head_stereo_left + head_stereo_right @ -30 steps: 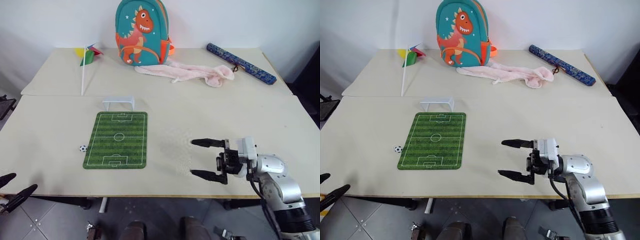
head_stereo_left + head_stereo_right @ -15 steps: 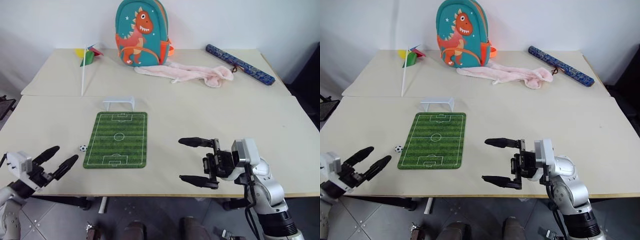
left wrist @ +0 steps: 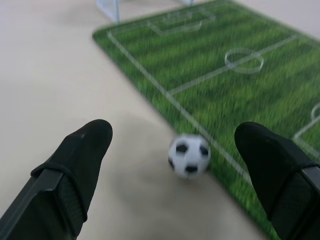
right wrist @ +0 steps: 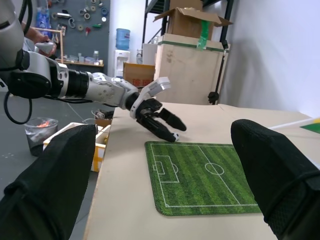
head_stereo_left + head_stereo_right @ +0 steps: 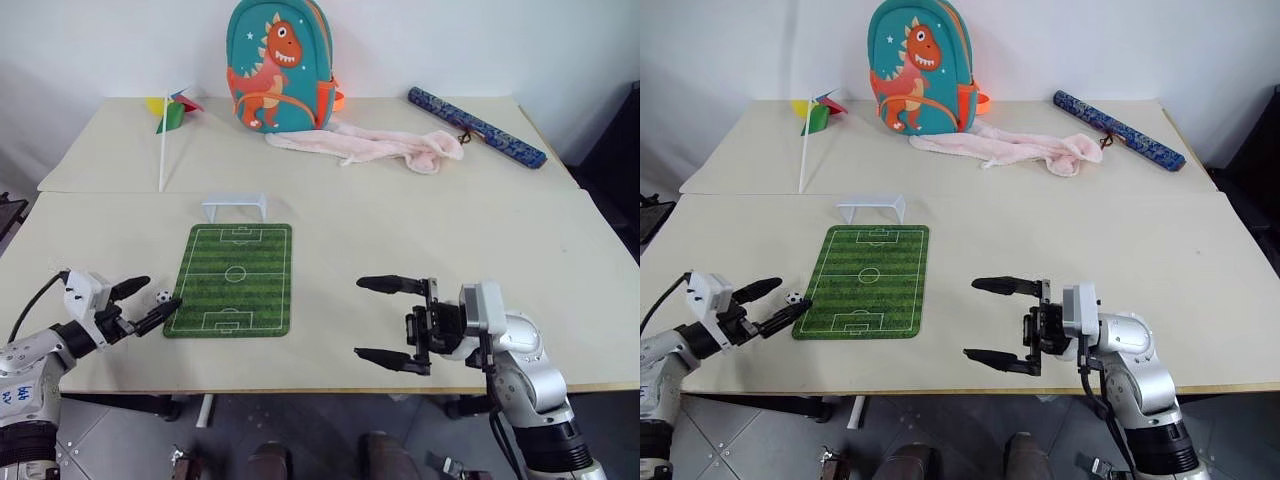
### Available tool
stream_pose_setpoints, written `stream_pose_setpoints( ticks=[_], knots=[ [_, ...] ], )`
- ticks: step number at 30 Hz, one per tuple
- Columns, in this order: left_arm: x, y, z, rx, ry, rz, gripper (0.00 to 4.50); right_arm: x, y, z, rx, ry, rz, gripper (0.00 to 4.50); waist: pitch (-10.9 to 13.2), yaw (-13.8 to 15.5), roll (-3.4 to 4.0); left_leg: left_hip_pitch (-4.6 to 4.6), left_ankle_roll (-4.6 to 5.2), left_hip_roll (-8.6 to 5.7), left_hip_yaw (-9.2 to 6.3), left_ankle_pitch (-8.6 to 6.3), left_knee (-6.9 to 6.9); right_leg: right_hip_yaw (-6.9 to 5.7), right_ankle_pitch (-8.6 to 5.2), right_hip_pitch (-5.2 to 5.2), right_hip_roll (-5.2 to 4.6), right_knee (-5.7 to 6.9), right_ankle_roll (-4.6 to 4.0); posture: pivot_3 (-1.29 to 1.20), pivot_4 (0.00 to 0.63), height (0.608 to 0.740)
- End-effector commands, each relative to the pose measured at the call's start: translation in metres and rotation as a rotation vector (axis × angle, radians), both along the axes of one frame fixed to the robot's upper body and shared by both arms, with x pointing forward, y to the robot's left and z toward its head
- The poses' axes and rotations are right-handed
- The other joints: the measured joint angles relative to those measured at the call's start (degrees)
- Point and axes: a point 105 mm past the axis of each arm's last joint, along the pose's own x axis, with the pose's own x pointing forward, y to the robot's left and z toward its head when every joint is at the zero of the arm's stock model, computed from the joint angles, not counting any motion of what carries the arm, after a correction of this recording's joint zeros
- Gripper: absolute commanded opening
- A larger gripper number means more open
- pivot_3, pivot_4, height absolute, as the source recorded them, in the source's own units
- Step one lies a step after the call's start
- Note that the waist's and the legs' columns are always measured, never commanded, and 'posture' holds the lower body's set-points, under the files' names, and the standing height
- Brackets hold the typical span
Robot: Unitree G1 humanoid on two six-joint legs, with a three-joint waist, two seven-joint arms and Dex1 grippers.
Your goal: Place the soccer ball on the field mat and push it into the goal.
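The soccer ball (image 5: 161, 296) lies on the bare table just off the left long edge of the field mat (image 5: 235, 280), near its front end. My left gripper (image 5: 163, 293) is open and low over the table, with the ball (image 3: 189, 155) between its two fingertips and a gap on each side. The white goal (image 5: 235, 206) stands at the mat's far end. To the right of the mat, my right gripper (image 5: 359, 318) hovers open and empty, pointing left toward the mat (image 4: 200, 177).
A dinosaur backpack (image 5: 280, 65), a pink cloth (image 5: 365, 148), a pinwheel on a white stick (image 5: 168, 120) and a blue patterned roll (image 5: 477, 127) lie at the back of the table. The table's front edge (image 5: 300, 388) runs just below both grippers.
My left gripper has come up from the front left corner, forward and to the right, until its open fingers flank the ball. The right gripper shifted a little to the left.
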Motion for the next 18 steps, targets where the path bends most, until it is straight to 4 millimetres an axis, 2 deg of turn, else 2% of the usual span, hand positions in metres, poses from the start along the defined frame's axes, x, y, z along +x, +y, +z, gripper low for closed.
stream_pose_setpoints(
  ticks=[1, 2, 12, 15, 18],
  knots=[
    [0.003, 0.004, 0.010, 0.021, -0.034, 0.007, 4.11, -0.003, -0.002, 0.004, 0.013, -0.033, -0.014, 4.50, 0.0, 0.0, 0.00, 0.00, 0.00, 0.00, 0.00, 0.00, 0.02, 0.00, 0.00, 0.00, 0.00, 0.00, 0.00, 0.00, 0.150, 0.740],
    [0.004, 0.003, 0.009, 0.021, -0.032, 0.007, 3.93, -0.003, -0.002, 0.004, 0.012, -0.032, -0.015, 4.50, 0.0, 0.1, 0.00, 0.00, 0.00, 0.00, 0.00, 0.00, 0.03, 0.00, 0.00, 0.00, 0.00, 0.01, 0.00, 0.00, 0.150, 0.740],
    [0.003, 0.009, 0.002, 0.021, -0.007, 0.016, 0.92, -0.003, -0.002, 0.002, 0.011, -0.031, -0.023, 4.50, 0.0, 0.1, 0.00, 0.00, 0.00, -0.01, 0.00, 0.00, 0.06, 0.01, 0.00, 0.00, -0.01, 0.04, 0.00, 0.00, 0.150, 0.740],
    [0.001, 0.013, 0.006, 0.008, -0.023, 0.026, 0.87, -0.001, -0.002, 0.003, 0.012, -0.032, -0.028, 4.50, 0.0, 0.0, 0.00, 0.01, 0.00, -0.01, 0.00, 0.00, 0.06, 0.01, 0.00, 0.00, -0.01, 0.04, 0.00, 0.00, 0.150, 0.740],
    [-0.005, 0.008, 0.033, -0.042, -0.113, -0.044, 0.87, 0.002, -0.008, 0.005, 0.009, -0.044, -0.047, 4.50, 0.0, -0.1, 0.00, 0.00, 0.00, -0.01, 0.00, 0.00, 0.06, 0.01, 0.00, 0.00, -0.01, 0.04, 0.00, 0.00, 0.150, 0.740]
  ],
)
